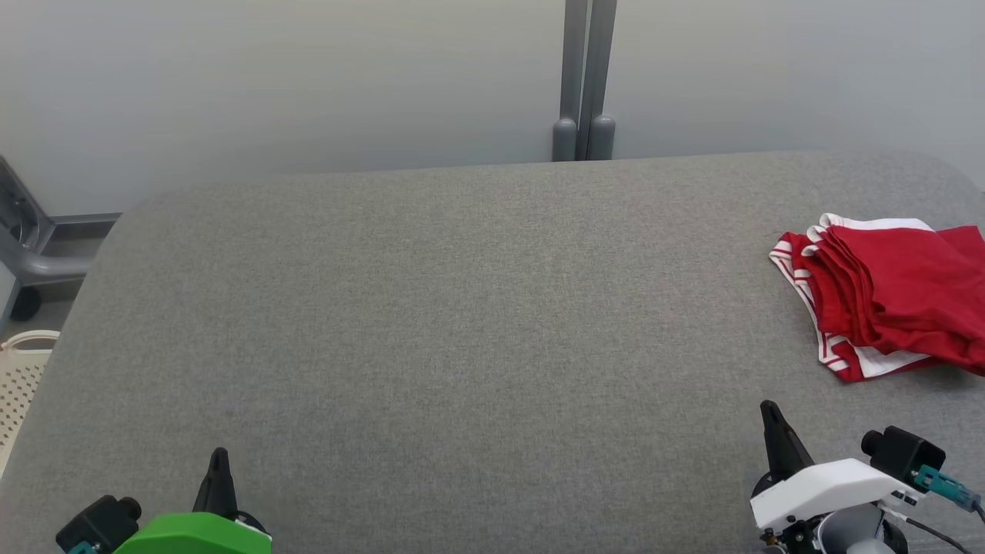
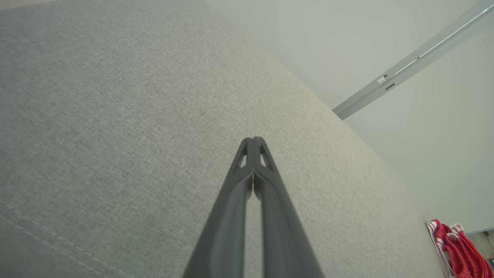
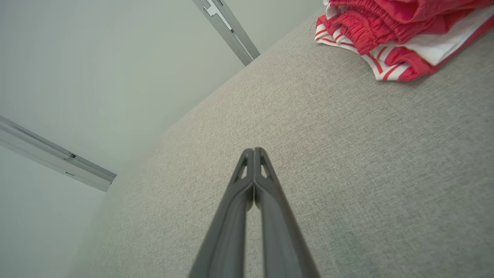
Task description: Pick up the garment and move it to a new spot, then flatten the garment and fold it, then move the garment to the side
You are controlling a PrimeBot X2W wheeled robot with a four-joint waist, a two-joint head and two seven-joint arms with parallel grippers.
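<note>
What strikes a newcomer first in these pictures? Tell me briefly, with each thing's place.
The red garment with white striped trim catches the eye first, lying in loose folds at the far right of the grey fabric surface. Next come the two dark pincers near the head view's bottom edge, the left pincer at lower left and the right pincer at lower right. Both are shut, empty and apart from the garment.

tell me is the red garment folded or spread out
Folded: the red garment lies in a compact bundle on the grey surface, several layers stacked with their edges roughly lined up, striped trim showing underneath.
</note>
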